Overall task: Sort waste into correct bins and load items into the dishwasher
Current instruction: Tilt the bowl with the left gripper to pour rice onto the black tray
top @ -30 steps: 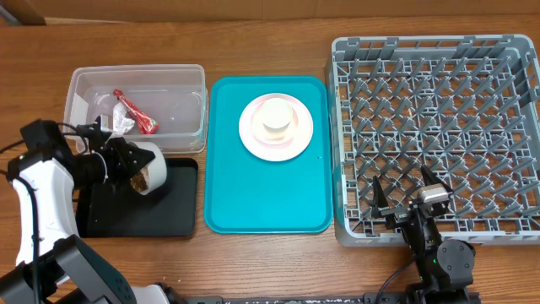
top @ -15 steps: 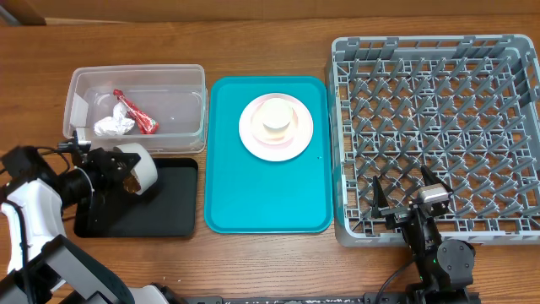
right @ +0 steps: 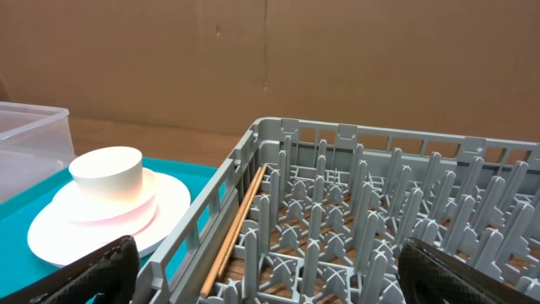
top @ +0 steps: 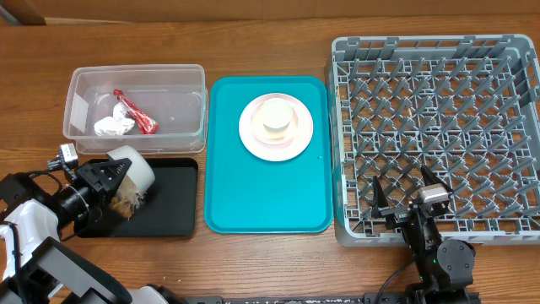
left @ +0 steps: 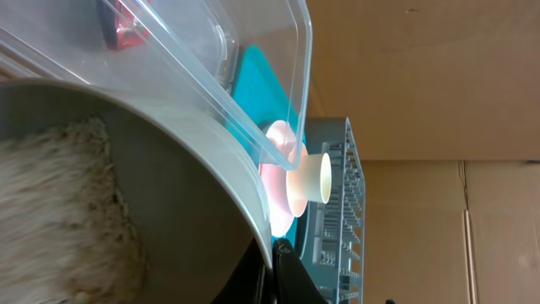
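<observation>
One white bowl (top: pixel 135 162), gripped by left pincer (top: pixel 112 176), tips over black tray (top: pixel 175 211).

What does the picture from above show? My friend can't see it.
The left end effector holds a white bowl tipped over a black tray, with rice-like grains on it. A clear tub holds a red wrapper and tissue; a plate and cup sit on a teal tray beside a grey rack.

The left gripper (top: pixel 112 175), clamped on the white bowl (top: pixel 135 163), is drawing back toward the table's left edge and tipping the bowl further over the black tray (top: pixel 173 207), where whitish grains (top: pixel 126 205) with brown crumbs are now spilling out beneath its mouth.
</observation>
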`<action>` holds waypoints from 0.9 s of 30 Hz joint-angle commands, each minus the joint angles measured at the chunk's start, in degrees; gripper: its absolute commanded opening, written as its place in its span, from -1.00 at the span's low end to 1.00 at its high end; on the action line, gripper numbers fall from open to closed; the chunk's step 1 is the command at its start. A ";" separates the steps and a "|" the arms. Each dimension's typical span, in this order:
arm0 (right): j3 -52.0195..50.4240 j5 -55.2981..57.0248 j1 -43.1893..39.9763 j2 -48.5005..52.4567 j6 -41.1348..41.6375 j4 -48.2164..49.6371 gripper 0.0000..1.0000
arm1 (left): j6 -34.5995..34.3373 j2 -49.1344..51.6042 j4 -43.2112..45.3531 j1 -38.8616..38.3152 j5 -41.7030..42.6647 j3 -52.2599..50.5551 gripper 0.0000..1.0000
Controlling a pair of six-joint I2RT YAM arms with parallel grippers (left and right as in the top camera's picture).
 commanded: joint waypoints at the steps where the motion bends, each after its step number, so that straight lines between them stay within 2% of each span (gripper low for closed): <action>1: -0.61 0.55 0.31 -0.68 0.00 0.39 1.00 | 1.40 -1.46 -0.15 0.15 2.99 -0.57 -0.92; 5: -0.61 0.55 0.31 -0.68 0.00 0.39 1.00 | 1.68 -1.46 -0.31 0.00 4.20 -0.59 -0.92; 11: -0.61 0.55 0.31 -0.68 0.00 0.39 1.00 | 8.46 -1.46 -3.28 -0.17 10.08 -0.61 -0.92; 27: -0.61 0.55 0.31 -0.68 0.00 0.39 1.00 | 9.11 -1.46 -9.62 -0.17 13.14 -0.61 -0.92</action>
